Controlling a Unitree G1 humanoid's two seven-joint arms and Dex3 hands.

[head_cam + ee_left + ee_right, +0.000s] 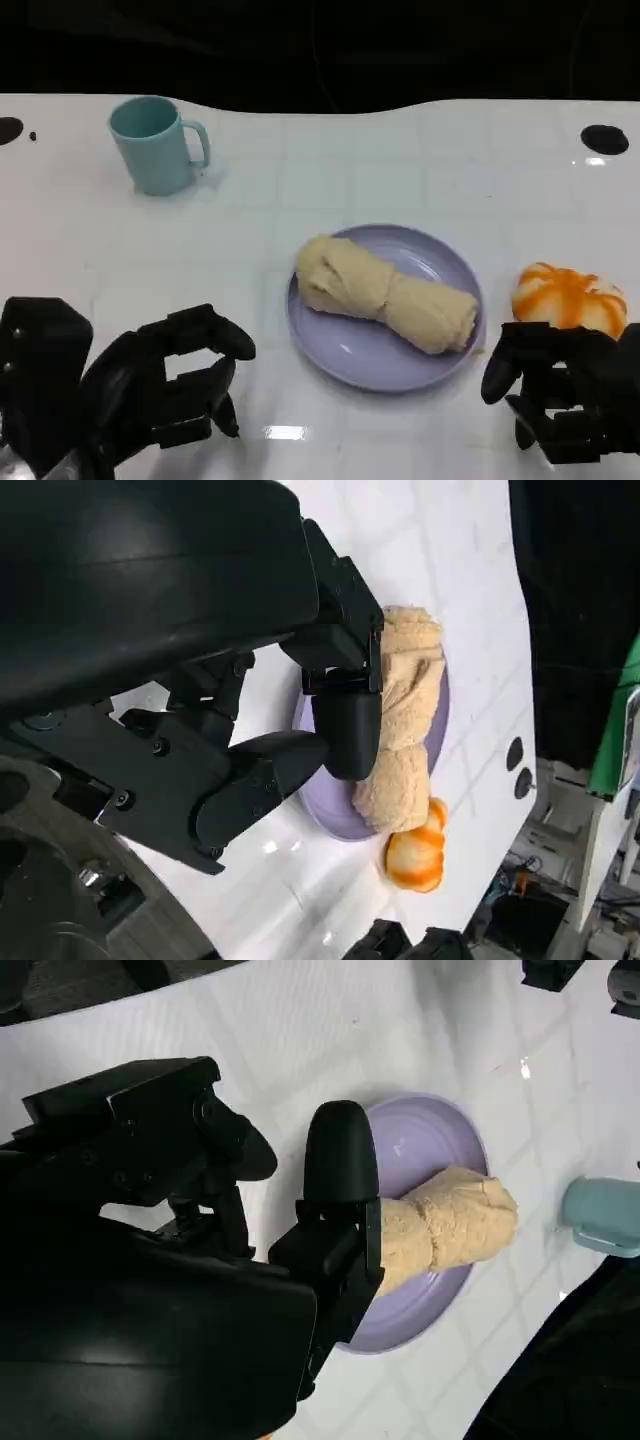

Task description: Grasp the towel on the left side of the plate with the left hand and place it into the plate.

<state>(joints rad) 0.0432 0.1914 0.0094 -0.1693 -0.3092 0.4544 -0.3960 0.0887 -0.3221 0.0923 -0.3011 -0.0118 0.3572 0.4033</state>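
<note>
A beige rolled towel (385, 292) lies across the lilac plate (370, 365) in the middle of the white table. My left hand (160, 385) hovers at the lower left, a short way left of the plate, with fingers apart and nothing in them. At the lower right my right hand (560, 390) stays beside the plate's right rim, also empty. The left wrist view shows the left hand (250, 730) with the towel (405, 720) and plate (335, 820) beyond its fingers. The right wrist view shows the right hand (250, 1220), the towel (445, 1225) and the plate (420, 1140).
A teal mug (152, 143) stands at the back left. An orange-and-white round object (570, 297) sits right of the plate, just beyond my right hand. Black spots (604, 139) mark the table's far corners. The table's far edge meets a dark background.
</note>
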